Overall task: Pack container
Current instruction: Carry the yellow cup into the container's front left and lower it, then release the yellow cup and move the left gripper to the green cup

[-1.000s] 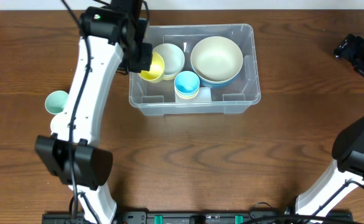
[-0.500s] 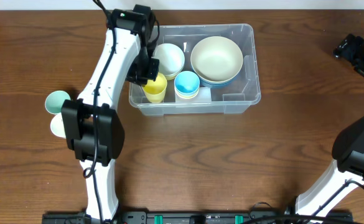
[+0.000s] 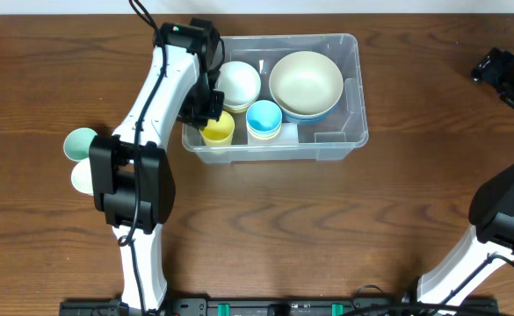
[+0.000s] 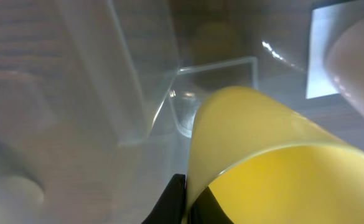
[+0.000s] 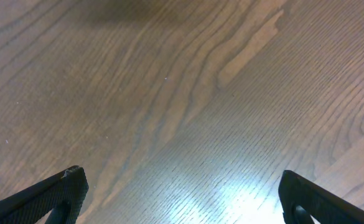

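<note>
Inside container [image 3: 331,137], yellow cup [image 3: 219,129] shifted frontward

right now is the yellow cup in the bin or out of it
In. The yellow cup is mouth up inside the container, at its near-left corner, with the left gripper shut on its rim.

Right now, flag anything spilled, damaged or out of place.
Nothing looks spilled or damaged. The left end effector is shut on the yellow cup in the near-left corner of the bin. The only things out of place are a teal cup and a pale cup, on the table left of the bin.
</note>
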### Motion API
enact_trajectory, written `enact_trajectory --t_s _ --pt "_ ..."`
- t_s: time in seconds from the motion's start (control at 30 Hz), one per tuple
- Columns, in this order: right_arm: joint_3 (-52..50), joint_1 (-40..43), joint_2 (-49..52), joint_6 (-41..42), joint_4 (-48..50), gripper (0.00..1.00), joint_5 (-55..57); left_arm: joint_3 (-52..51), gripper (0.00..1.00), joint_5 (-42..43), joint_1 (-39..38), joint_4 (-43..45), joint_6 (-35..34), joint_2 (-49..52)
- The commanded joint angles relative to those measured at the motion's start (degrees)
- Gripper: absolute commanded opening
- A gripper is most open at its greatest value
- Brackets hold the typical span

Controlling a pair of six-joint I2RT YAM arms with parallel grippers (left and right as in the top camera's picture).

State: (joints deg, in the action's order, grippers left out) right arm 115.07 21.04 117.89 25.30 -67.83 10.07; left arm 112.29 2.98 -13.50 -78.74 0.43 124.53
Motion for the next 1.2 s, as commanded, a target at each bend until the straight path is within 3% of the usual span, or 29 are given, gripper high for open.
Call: enact_trajectory --t_s 0.0,0.23,0.3,0.33,0.43,0.87,1.17 --pt "0.2 -0.42 -0.87 1.03 0.11 0.99 0.39 -2.38 0.06 -0.63 0.35 0.81 0.37 0.13" --pt "0.2 -0.42 -0.87 1.03 0.09 0.99 0.42 -7.39 0.06 -0.61 0.35 4.37 0.37 0.13" --pt "0.2 -0.42 -0.87 1.03 0.09 0.99 0.42 -7.45 0.17 -0.61 0.35 4.59 0.37 0.13" --pt "0.2 -0.42 -0.87 1.03 0.11 0.99 0.42 -7.45 0.3 -0.61 0.35 4.74 0.37 0.13" --pt "0.2 -0.42 -0.87 1.03 0.09 0.99 0.42 -7.13 0.38 -0.61 0.35 4.9 0.37 0.13" --pt "0.2 -0.42 -0.87 1.03 0.09 0.99 0.42 2.4 0.4 -0.37 0.13 1.22 0.35 -2.91" --pt "0.2 -0.42 -0.87 1.03 0.09 0.99 0.39 3.85 0.48 -0.42 1.66 1.22 0.35 -13.7"
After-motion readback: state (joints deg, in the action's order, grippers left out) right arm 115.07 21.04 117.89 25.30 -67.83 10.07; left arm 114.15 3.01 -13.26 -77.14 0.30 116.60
